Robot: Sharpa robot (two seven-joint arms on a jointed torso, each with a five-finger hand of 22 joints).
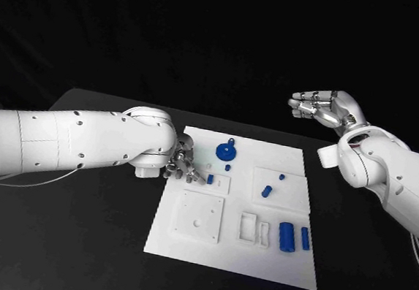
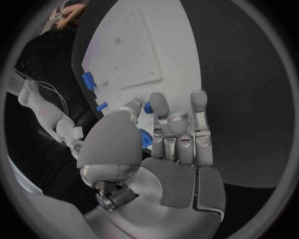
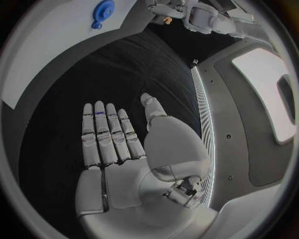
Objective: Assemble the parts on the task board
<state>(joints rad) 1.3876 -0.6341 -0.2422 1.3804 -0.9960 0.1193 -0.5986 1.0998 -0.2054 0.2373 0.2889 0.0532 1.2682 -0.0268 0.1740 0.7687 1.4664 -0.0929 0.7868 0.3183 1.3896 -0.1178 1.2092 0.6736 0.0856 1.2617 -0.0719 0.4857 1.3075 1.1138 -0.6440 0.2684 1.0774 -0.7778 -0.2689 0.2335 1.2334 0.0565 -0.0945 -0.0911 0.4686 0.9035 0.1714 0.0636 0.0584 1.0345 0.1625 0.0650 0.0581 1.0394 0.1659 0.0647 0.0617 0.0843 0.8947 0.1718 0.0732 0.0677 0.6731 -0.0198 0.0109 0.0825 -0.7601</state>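
The white task board [image 1: 236, 256] lies in the middle of the black table. My left hand [image 1: 181, 164] is at the board's left edge; it is closed beside a small blue peg [image 1: 209, 179] on a small white plate and holds nothing. The left wrist view shows blue of that peg [image 2: 145, 139] beyond the thumb and fingers of the left hand [image 2: 168, 144]. My right hand [image 1: 323, 107] is raised beyond the board's far right corner; in the right wrist view the right hand [image 3: 124, 149] has straight fingers and holds nothing.
On the board lie a blue disc with a lug [image 1: 226, 150], short blue pegs [image 1: 228, 168] [image 1: 281, 176] [image 1: 267, 191], two blue cylinders [image 1: 287, 235] [image 1: 306, 238], a white square plate [image 1: 200, 216] and a white slotted block [image 1: 248, 227]. Black table surrounds the board.
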